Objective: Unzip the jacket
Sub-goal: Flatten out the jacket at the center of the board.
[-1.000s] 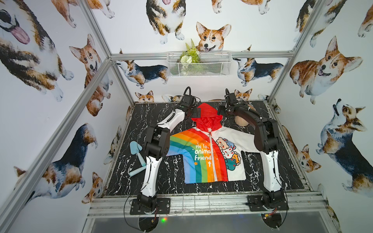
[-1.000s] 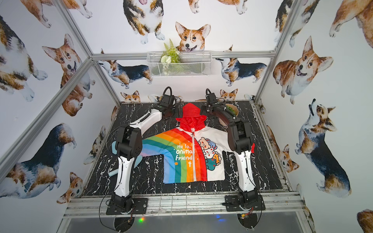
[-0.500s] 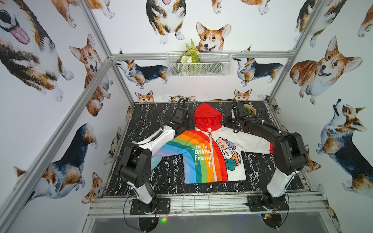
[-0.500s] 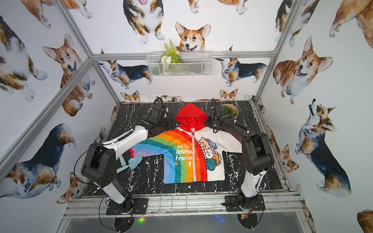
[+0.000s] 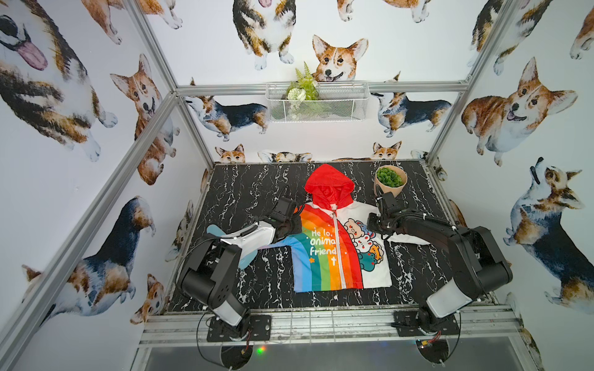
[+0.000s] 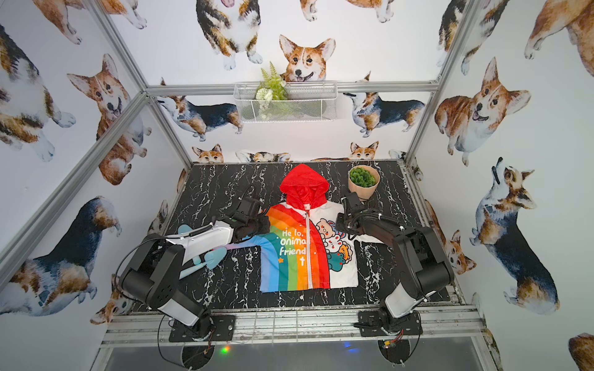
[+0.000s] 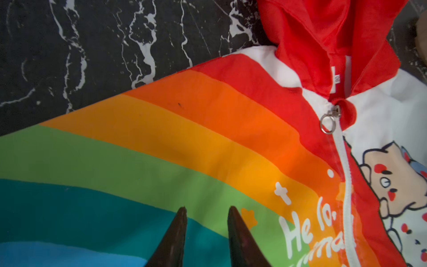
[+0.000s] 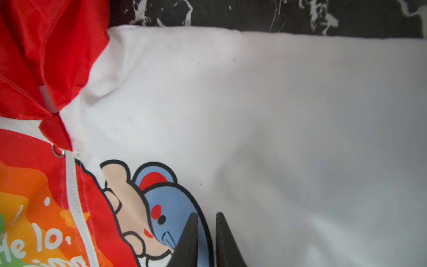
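The jacket lies flat and face up on the black marble table, red hood toward the back wall, in both top views. Its white centre zip is closed, with the ring pull at the collar, also seen as the ring pull from the right wrist. My left gripper hovers low over the rainbow half, jaws a finger-width apart, holding nothing. My right gripper sits over the blue cartoon animal on the white half, jaws nearly together and empty.
A potted green plant stands at the back right, just behind my right gripper. A light-blue tool lies under my left arm. A wire basket hangs on the back wall.
Both grippers have come back from beside the hood to the jacket's shoulders and chest. Both pairs of jaws have narrowed. The plant pot has come into view.
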### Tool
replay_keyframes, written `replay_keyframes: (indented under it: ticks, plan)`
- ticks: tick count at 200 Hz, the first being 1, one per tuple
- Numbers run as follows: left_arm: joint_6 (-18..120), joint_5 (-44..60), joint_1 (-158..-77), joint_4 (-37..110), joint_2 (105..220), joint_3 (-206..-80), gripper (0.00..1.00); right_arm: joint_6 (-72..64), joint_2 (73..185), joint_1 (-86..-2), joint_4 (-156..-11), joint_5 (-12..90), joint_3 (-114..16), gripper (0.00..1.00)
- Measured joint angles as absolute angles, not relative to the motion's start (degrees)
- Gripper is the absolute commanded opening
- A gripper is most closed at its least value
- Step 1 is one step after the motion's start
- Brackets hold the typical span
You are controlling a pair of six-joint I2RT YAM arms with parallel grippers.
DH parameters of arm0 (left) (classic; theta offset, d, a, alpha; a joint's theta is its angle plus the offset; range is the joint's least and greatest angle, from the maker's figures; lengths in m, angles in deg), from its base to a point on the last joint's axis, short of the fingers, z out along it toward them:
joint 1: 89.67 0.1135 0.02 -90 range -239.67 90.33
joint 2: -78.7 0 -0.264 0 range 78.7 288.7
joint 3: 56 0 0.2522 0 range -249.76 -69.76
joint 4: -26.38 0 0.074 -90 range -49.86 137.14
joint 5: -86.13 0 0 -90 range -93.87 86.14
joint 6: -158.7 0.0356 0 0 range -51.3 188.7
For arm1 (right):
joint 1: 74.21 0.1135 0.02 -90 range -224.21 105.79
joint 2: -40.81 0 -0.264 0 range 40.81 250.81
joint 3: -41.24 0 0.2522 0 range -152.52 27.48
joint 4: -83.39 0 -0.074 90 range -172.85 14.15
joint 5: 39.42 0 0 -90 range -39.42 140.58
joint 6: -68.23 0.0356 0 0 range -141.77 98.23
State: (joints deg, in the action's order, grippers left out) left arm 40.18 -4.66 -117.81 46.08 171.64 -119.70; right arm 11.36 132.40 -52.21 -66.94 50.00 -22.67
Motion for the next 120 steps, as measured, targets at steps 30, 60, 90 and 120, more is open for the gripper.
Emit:
replay_keyframes:
  ticks: [30, 60, 90, 120]
  plan:
    - [40.64, -2.72, -117.86, 45.46, 173.96, -122.52, 0.38, 10.98, 132.14, -52.08, -70.03, 46.28, -21.43, 0.19]
    - [42.83, 1.37, -119.85, 43.47, 179.54, -129.9, 0.42, 9.91, 132.42, -49.74, -74.7, 42.09, -22.17, 0.2]
    - [44.12, 5.37, -122.8, 41.55, 187.19, -138.23, 0.41, 9.96, 139.5, -48.34, -79.56, 36.93, -27.2, 0.19]
    - [44.05, 7.14, -123.32, 41.42, 192.61, -142.95, 0.41, 11.36, 147.26, -48.39, -81.7, 33.5, -32.49, 0.19]
